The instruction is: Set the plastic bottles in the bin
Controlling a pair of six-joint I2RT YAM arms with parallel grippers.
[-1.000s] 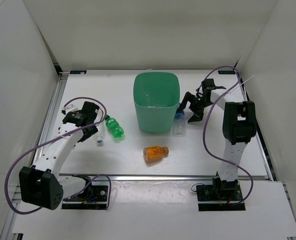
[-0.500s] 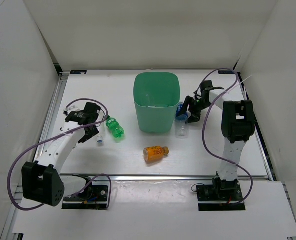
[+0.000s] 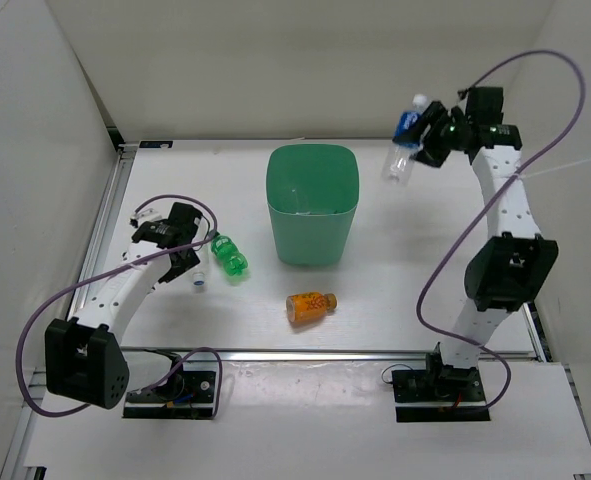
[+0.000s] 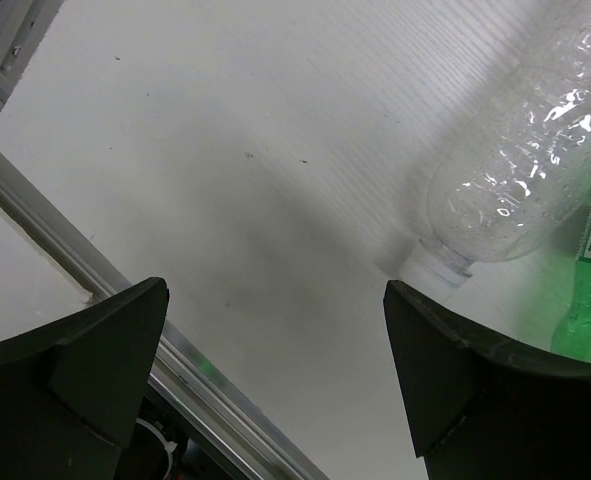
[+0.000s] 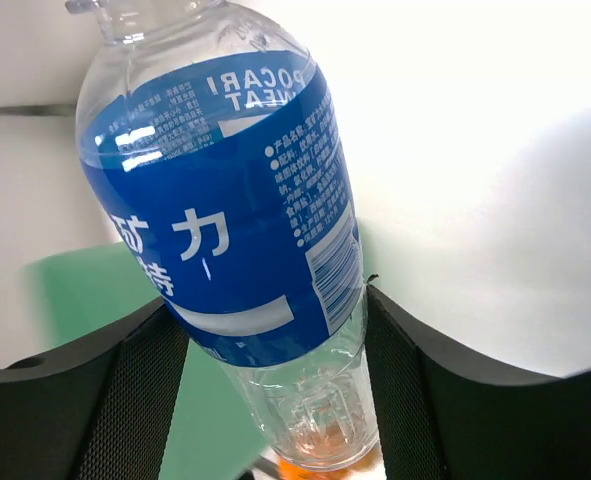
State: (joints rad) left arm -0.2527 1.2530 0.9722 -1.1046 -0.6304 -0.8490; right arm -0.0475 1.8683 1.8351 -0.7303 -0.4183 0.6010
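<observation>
Blue-label bottle [image 3: 405, 140] clamped in right pincer [image 3: 420, 138] | right arm stretched high, bottle tilted in the air, right of bin [image 3: 313, 235] | left arm low over table [image 3: 395, 290], left pincer [image 4: 275, 300] wide open, nothing held | white-cap bottle [image 4: 515, 170] and green bottle [image 3: 228, 255] lay just beside one finger

- Top view looks down from high behind the arms, facing 12 o'clock. It takes in the whole table [image 3: 395, 300], with the bases at 6.
- Left wrist camera sits low and close over the table, looking out between its own fingers [image 4: 75, 380]. A clear bottle [image 4: 515, 170] and a green bottle [image 4: 585, 300] lie at 2 to 4 o'clock.
- Right wrist camera is up high and tight on the blue-label bottle [image 5: 245, 210], with the bin [image 5: 70, 290] blurred behind it.
- Shared: the top view shows that pair at the bin's 9 and the blue-label bottle at its 2.
</observation>
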